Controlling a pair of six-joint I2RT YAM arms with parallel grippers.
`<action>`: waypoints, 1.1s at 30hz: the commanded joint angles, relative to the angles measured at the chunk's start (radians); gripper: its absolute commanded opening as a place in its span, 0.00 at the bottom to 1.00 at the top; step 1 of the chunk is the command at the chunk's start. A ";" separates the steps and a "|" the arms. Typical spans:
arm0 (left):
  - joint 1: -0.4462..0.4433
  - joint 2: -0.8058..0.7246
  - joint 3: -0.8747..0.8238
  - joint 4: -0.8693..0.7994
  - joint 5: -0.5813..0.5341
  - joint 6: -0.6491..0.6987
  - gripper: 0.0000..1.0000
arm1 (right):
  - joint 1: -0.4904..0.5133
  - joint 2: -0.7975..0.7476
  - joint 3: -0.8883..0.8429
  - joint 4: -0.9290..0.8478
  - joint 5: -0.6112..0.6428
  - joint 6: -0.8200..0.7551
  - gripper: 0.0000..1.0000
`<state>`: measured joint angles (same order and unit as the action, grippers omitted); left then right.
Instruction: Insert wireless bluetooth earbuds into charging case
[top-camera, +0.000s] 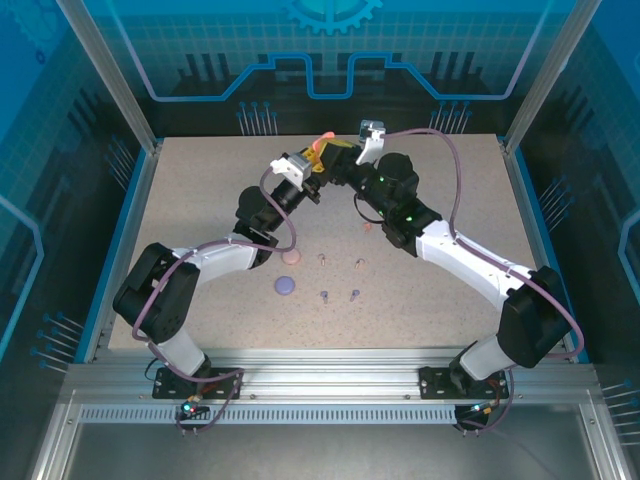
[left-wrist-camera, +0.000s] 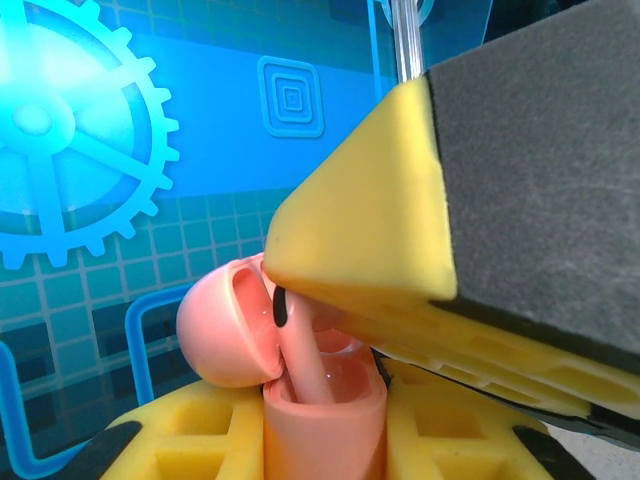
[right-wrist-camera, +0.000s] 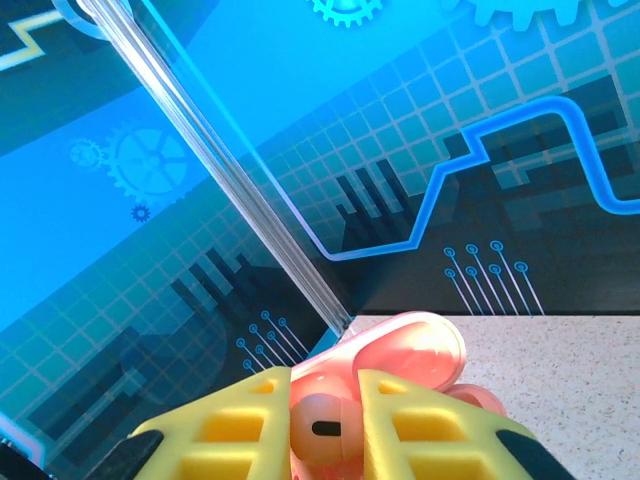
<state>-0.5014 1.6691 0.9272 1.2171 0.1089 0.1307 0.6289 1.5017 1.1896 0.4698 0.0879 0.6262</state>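
My left gripper (top-camera: 313, 163) is shut on the open coral charging case (left-wrist-camera: 325, 425), held upright above the back of the table, with its lid (left-wrist-camera: 225, 325) swung open to the left. My right gripper (right-wrist-camera: 322, 432) is shut on a coral earbud (right-wrist-camera: 322, 428). The coral earbud (left-wrist-camera: 300, 345) has its stem down inside the case's mouth, and the right gripper's yellow finger (left-wrist-camera: 370, 200) hangs over it. In the top view both grippers meet at the coral case (top-camera: 322, 141), the right gripper (top-camera: 338, 158) coming from the right. A second coral bud (top-camera: 368, 226) lies on the table.
On the tabletop (top-camera: 450, 220) in front of the arms lie a pale pink case (top-camera: 291, 258), a purple case (top-camera: 284, 286), two pale pink buds (top-camera: 322, 259) and two purple buds (top-camera: 324, 295). Printed blue walls (right-wrist-camera: 250, 200) enclose the back and sides.
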 joint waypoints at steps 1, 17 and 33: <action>-0.009 -0.017 0.058 0.077 -0.023 -0.008 0.00 | 0.013 -0.017 -0.031 -0.007 -0.013 -0.044 0.20; -0.009 -0.014 0.070 0.071 -0.027 -0.024 0.00 | 0.028 -0.014 -0.041 0.004 0.030 -0.053 0.46; -0.008 0.001 0.058 0.089 -0.044 -0.054 0.00 | -0.046 -0.129 0.002 -0.046 0.105 0.069 0.84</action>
<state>-0.5014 1.6695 0.9531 1.2381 0.0826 0.0994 0.6079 1.4326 1.1706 0.4530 0.1459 0.6537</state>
